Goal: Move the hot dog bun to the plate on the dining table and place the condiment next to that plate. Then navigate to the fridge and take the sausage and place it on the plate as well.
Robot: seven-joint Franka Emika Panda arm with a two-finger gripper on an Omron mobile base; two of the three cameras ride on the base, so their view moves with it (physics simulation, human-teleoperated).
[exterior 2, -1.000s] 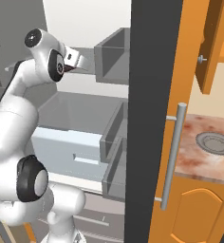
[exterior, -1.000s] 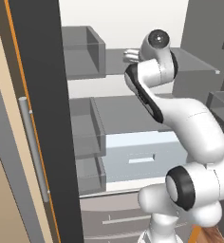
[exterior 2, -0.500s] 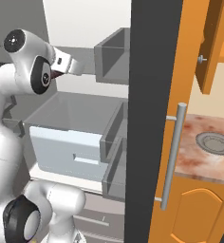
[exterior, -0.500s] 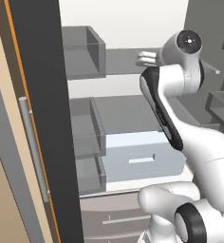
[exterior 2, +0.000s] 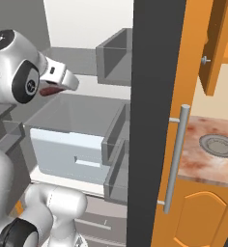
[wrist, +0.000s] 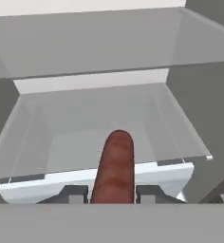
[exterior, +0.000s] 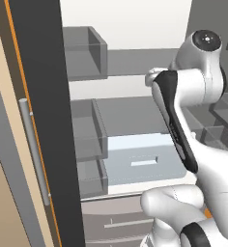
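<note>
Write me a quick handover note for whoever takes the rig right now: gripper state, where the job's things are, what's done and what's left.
Gripper: shut on the sausage, which sticks out between the two fingertips in the hand view.
Position: the arm is raised in front of the open fridge, hand above a pale drawer. The sausage's red-brown end also peeks under the hand in the right base view.
Done: sausage picked up.
Left: carry it to the plate on the dining table and set it down there. Bun, condiment, plate and table can't be checked from here.
Nearby: a grey round dish sits on the counter right of the fridge door.
</note>
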